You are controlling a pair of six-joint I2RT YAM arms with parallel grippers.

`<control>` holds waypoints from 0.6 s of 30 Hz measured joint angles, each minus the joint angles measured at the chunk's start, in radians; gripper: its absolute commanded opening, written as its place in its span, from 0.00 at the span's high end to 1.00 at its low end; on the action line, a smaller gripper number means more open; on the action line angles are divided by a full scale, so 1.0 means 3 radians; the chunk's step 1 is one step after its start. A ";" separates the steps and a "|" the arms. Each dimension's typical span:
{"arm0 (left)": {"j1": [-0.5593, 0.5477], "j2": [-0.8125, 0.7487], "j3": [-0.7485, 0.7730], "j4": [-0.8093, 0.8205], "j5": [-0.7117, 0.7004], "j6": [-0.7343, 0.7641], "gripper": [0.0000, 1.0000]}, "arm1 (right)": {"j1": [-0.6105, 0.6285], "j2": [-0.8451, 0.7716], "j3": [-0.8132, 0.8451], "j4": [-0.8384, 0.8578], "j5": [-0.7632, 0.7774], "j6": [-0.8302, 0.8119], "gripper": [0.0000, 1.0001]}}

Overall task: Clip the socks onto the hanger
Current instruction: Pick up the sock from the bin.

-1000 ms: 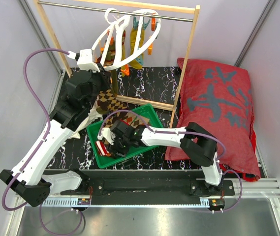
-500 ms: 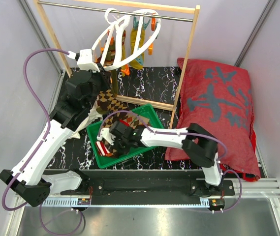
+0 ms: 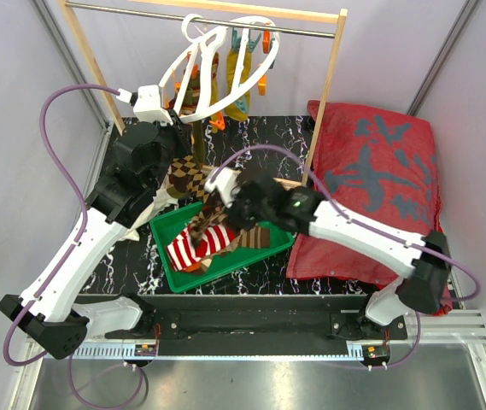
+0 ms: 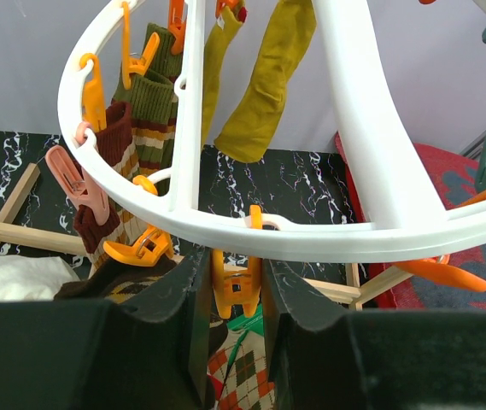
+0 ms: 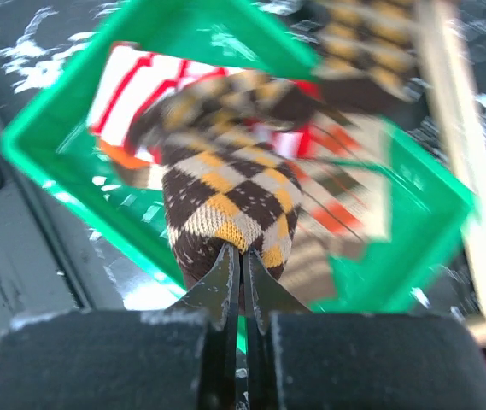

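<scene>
Your left gripper (image 4: 236, 256) is clamped on an orange clip (image 4: 235, 290) that hangs from the hanger (image 4: 345, 120). The hanger's white ring passes just above the fingers, and an olive-yellow sock (image 4: 268, 85) is pegged higher up beyond it. Your right gripper (image 5: 243, 256) is pinched tight on the edge of the argyle sock (image 5: 225, 201), which stretches ahead of the fingertips over the green tray (image 3: 164, 246), where a striped sock (image 3: 202, 243) lies below the hand.
</scene>
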 measured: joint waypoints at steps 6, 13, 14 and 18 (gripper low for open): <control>0.0000 -0.0006 0.0000 0.0001 0.0008 -0.0014 1.00 | -0.0444 -0.0421 0.0114 -0.0332 0.0066 0.0184 1.00; 0.0000 -0.0039 0.0000 0.0003 0.0086 -0.0084 1.00 | -0.0628 -0.0524 0.0529 -0.0384 -0.0273 0.0713 1.00; 0.0000 -0.0045 0.0000 0.0004 0.0100 -0.0092 1.00 | -0.0646 -0.0491 0.0594 -0.0393 -0.0354 0.0804 1.00; 0.0000 -0.0088 0.0000 0.0008 0.0167 -0.0144 1.00 | -0.0715 -0.0318 0.0785 -0.0392 -0.0623 0.1144 1.00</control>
